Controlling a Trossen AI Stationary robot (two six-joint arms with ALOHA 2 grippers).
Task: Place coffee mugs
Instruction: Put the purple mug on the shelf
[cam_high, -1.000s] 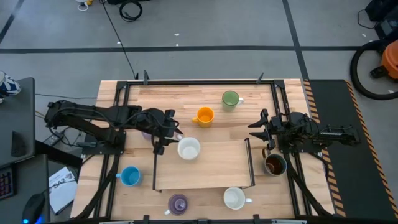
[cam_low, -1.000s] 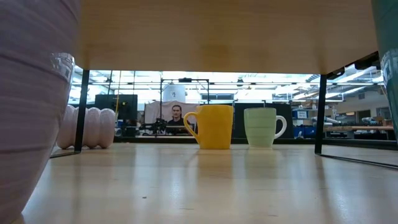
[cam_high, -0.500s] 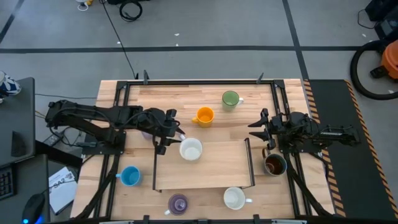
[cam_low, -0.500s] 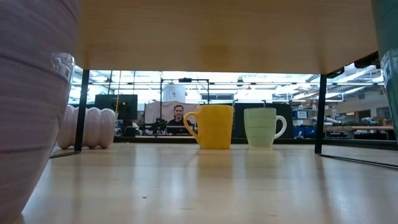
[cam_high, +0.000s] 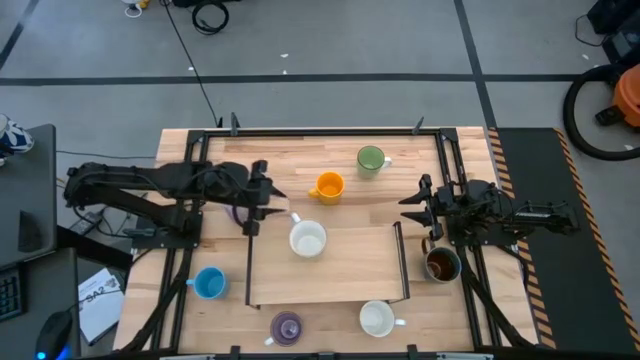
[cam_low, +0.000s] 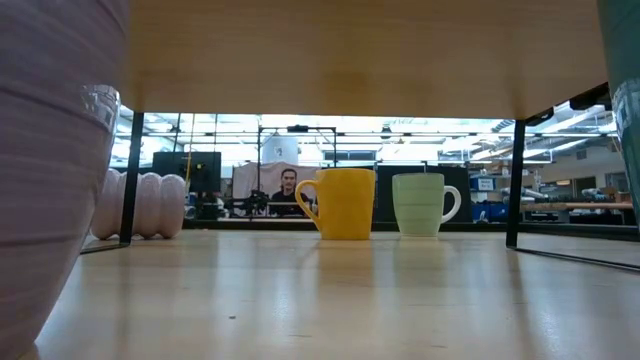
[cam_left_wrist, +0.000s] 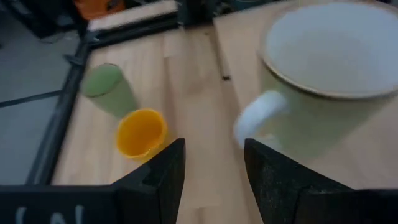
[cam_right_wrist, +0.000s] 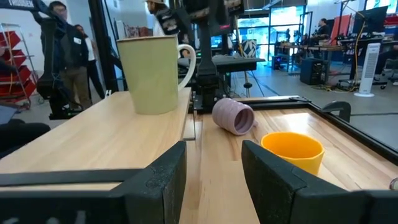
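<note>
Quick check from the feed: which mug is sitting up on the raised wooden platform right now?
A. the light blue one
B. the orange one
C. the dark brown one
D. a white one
D: the white mug stands on the platform near its corner, just off the open left pincer; the orange mug sits on the table beyond.
</note>
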